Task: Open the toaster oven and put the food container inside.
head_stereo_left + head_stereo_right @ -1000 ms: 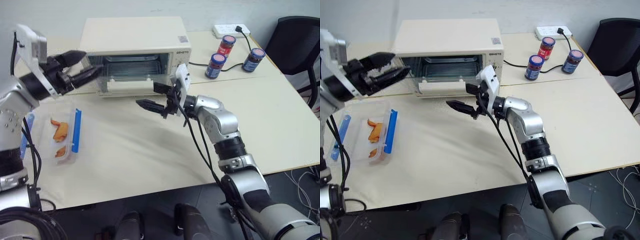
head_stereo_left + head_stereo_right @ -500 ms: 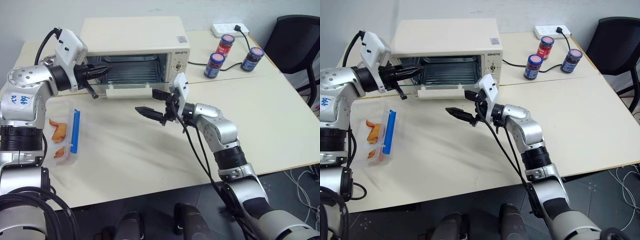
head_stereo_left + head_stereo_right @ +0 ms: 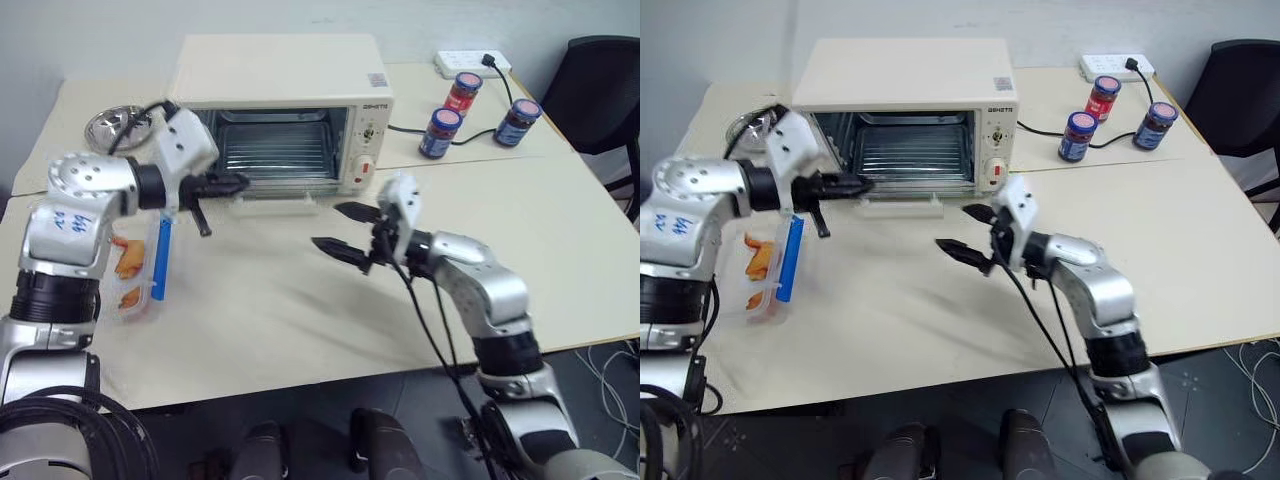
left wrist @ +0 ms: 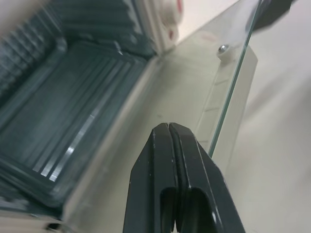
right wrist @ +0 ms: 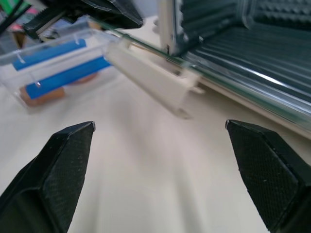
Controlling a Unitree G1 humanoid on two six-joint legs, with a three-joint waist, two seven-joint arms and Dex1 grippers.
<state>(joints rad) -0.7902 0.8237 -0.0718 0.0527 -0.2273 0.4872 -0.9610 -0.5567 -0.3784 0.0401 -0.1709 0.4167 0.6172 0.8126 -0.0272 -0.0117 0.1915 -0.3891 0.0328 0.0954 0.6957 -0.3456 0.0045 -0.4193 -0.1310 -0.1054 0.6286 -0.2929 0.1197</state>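
The cream-white toaster oven (image 3: 280,70) stands at the back of the table. Its glass door hangs open and low, with the white bar handle (image 3: 275,207) towards me and the wire rack (image 3: 278,150) showing inside. My left gripper (image 3: 238,184) is shut on nothing, and its fingers (image 4: 170,145) hover just over the left part of the lowered door. My right gripper (image 3: 327,225) stands wide open and empty above the table, in front of the door's right end. The clear food container (image 3: 140,270), with a blue clip and orange pieces, lies on the table at the left, partly behind my left arm.
A round steel bowl (image 3: 115,125) sits left of the oven. Three dark jars (image 3: 438,132) and a power strip (image 3: 470,62) with a cable stand at the back right. A black chair (image 3: 600,90) is beyond the table's right corner.
My left gripper has shut and dropped to the right, over the door. The door has come down further. My right gripper has drawn back to the right, still open. The camera has shifted.
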